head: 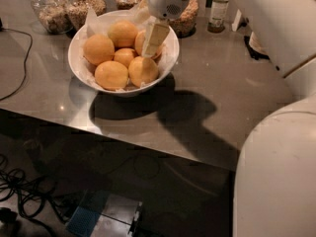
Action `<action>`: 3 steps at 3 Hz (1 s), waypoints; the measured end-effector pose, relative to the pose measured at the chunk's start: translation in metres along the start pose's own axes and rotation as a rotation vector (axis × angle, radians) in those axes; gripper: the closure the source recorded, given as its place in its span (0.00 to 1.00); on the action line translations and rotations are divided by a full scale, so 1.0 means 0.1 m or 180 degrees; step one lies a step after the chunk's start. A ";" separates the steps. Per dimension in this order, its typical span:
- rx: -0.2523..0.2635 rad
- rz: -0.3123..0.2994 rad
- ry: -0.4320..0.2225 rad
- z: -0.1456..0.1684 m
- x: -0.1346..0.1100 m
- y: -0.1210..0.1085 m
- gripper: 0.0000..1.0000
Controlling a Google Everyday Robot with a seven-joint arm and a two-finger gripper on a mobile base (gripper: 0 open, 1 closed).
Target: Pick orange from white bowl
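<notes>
The white bowl lined with crinkled paper stands on the grey table and holds several oranges. Large ones lie at the left, the back, the front and the front right. A smaller one sits in the middle. My gripper reaches down from above into the right side of the bowl. It sits between the front-right orange and another orange that it partly hides at the back right. No orange is lifted.
Glass jars of grains and a small bottle stand behind the bowl. A black cable crosses the table's left. My white body fills the right. The floor below holds cables and a blue box.
</notes>
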State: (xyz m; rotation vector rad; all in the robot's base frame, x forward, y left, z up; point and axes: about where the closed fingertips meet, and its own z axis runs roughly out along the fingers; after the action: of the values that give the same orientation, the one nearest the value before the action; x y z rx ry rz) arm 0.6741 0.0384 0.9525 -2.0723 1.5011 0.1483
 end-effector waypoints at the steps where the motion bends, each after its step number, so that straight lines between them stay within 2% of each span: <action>1: -0.0028 -0.0199 0.0125 -0.04 -0.09 -0.05 0.11; 2: -0.0094 -0.0310 0.0231 0.01 -0.10 -0.08 0.14; 3: -0.0160 -0.0338 0.0315 0.08 -0.02 -0.11 0.33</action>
State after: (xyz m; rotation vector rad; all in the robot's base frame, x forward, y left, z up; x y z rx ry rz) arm 0.6852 0.0465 0.9513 -2.2230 1.4539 0.0435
